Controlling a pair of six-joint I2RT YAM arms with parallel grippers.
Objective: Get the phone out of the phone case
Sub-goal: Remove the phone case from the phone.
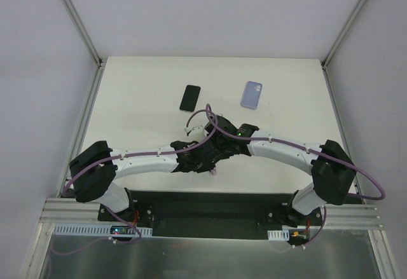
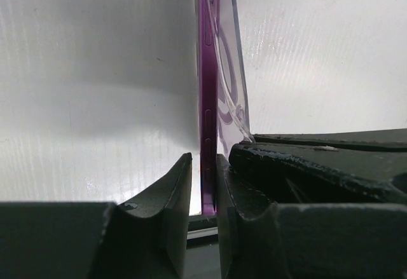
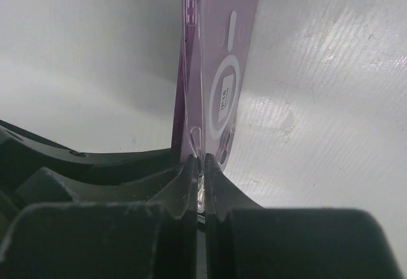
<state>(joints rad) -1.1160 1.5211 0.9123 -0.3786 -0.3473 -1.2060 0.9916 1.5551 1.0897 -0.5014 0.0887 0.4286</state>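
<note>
Even, bright overhead light washes the white counter in the top view; both wrist views show soft grey shadows beyond the pincer (near fingers blurred, grainy).

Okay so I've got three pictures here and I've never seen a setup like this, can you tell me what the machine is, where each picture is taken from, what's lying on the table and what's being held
This is a robot with two jointed white and black arms bolted at the near edge of a white table, each ending in a two-finger gripper.

The wide picture looks down from above and behind the arms. The other two come from cameras on each wrist, so the black shapes at the bottom are the fingers.

On the table lie a black phone and a flat pale blue phone-shaped item, apart from each other.

The arms meet in the middle. The left gripper clamps a purple phone on edge. The right gripper pinches the clear phone case around it. The case is peeling away at one side.
</note>
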